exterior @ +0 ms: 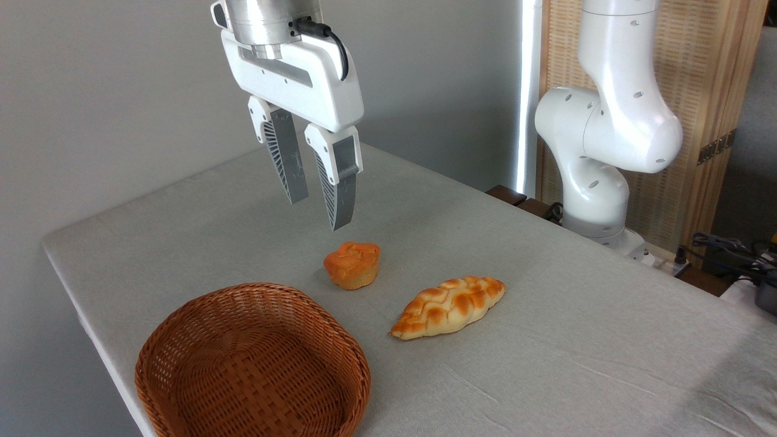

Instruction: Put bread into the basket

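- Our hand (317,212) hangs above the bread (352,264), fingers apart, w/ nothing held.
- Bread sits on worktop (576,340), just beside basket (252,364), which holds nothing.
- Left: grasp, lift, drop in.

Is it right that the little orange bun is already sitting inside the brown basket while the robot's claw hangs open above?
Not quite. The camera view shows the little orange bun on the table, beside the brown basket, not inside it. The claw does hang open above.
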Controlling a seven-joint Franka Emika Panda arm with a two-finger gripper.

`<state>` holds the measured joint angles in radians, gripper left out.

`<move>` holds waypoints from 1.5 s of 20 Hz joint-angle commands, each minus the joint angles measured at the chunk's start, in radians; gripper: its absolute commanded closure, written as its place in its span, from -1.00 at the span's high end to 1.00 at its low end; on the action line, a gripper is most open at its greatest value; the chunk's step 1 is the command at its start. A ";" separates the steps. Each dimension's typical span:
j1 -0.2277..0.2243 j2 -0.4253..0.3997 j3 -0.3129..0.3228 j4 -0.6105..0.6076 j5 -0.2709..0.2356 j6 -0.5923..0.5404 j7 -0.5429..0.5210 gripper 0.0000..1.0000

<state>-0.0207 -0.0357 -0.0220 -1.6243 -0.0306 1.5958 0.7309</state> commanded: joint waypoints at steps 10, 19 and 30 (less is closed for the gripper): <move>-0.066 -0.047 -0.079 -0.193 -0.020 0.125 -0.013 1.00; -0.189 -0.070 -0.108 -0.506 0.000 0.294 0.005 1.00; -0.188 -0.047 -0.113 -0.560 0.067 0.366 0.025 -0.39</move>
<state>-0.2114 -0.0688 -0.1382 -2.1628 0.0240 1.9424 0.7412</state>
